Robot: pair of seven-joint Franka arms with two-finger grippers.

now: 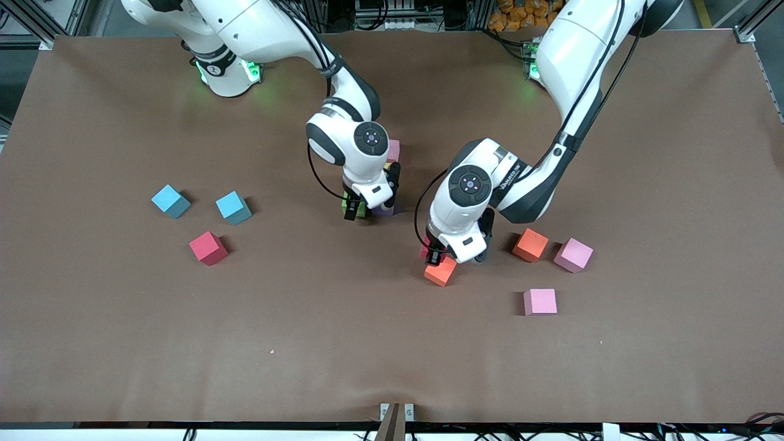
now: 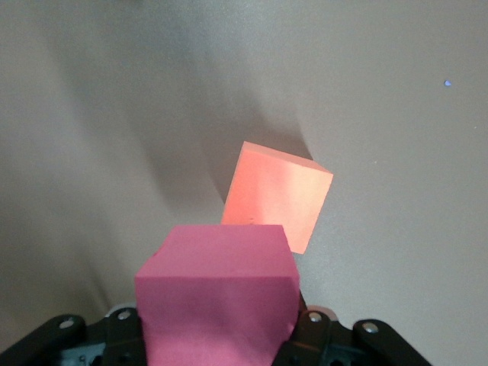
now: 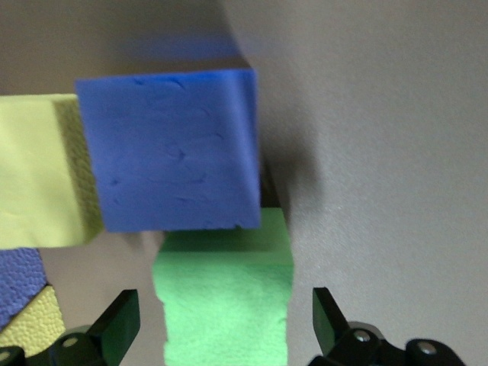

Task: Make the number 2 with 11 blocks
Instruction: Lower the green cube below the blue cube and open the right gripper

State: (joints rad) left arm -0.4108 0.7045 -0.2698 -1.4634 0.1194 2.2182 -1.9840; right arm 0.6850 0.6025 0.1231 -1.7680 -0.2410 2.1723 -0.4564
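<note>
Pincer on the right arm [image 3: 221, 324] stood released, jaws spread clear either side of a green block [image 3: 225, 297] that sat on the surface [image 1: 306, 343], butted against a blue-purple block [image 3: 171, 149], with a yellow block [image 3: 38, 171] beside that one. In the front view the same pincer [image 1: 361, 208] hung low over this cluster at mid-surface, a pink block [image 1: 394, 150] of the cluster showing past the wrist, farther from the camera. That cluster looked like the start of the number 2, only a few cubes in, most of it hidden under the arm. Judgement: the green block's placement looked done; best exit was straight up, no sideways drift, since foam catches on a finger and would drag neighbours out of line. Left pincer [image 1: 436, 254] was clenched on a magenta block [image 2: 217, 297], held in the air over an orange block [image 2: 276, 204] lying skewed on the surface, toward the left arm's end. Next placement called for squaring the magenta block to the cluster's edges before lowering, and waiting until the right arm cleared. Loose stock: two light blue blocks [image 1: 171, 201] [image 1: 233, 207] and a red block [image 1: 208, 248] toward the right arm's end; another orange block [image 1: 530, 244] and two pale pink blocks [image 1: 573, 255] [image 1: 540, 302] toward the left arm's end.
</note>
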